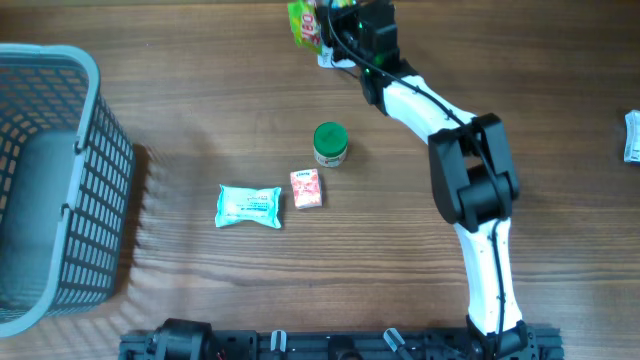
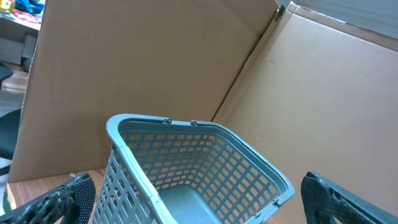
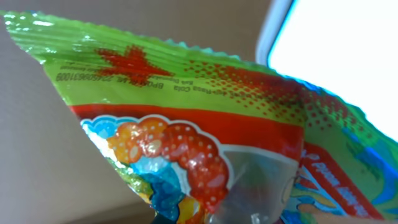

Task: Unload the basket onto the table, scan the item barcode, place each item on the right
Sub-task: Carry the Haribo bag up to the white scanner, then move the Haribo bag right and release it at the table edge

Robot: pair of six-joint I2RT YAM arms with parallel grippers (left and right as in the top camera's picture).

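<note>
Right jaws clamped on green candy packet [image 3: 186, 93] — "BPOM RI ML" print legible; left jaws wide apart, facing basket [image 2: 205, 127].

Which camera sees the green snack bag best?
Right wrist: the bag fills the picture, print and all. Overhead shows the bag small at the top edge, by the right gripper. Left wrist shows the basket, not the bag.

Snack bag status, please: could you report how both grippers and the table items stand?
Right gripper shut on green snack bag, at far edge. Left gripper open, empty, facing basket. Jar, pink box, white pack mid-table, close together.
</note>
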